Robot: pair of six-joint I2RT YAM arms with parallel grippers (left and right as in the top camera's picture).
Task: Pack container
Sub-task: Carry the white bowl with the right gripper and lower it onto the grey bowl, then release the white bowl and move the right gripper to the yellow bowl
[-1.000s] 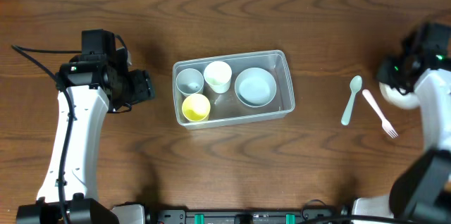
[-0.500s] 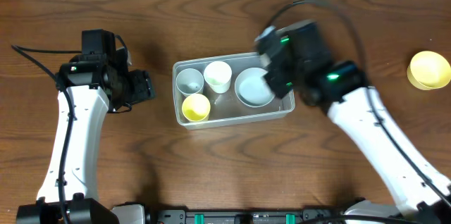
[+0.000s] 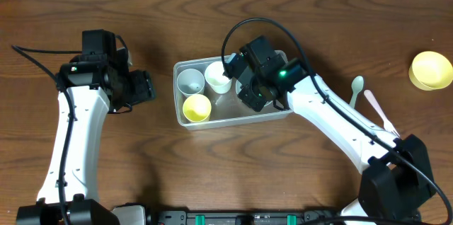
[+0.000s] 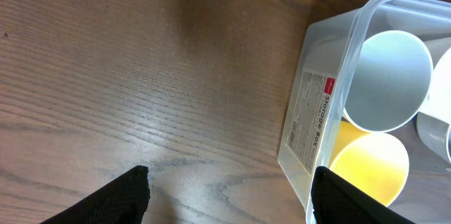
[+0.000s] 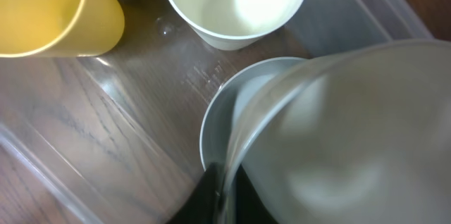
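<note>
Right claw [image 5: 222, 190] reached container [image 3: 228, 110]; wrist shows bowl being let go.

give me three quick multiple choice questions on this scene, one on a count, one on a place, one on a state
1. How many cups stand in the container?
A one
B three
C five

2. Where is the yellow bowl?
A in the container
B on the table, far right
C in the left gripper

3. The right gripper is:
A open over the spoon
B resting on the table
C letting go of the rim of a pale bowl

Key:
1 B, overhead shows a grey cup, white cup, yellow cup.
2 B, it sits alone near the right edge.
3 C, the right wrist view shows the rim being let go.
</note>
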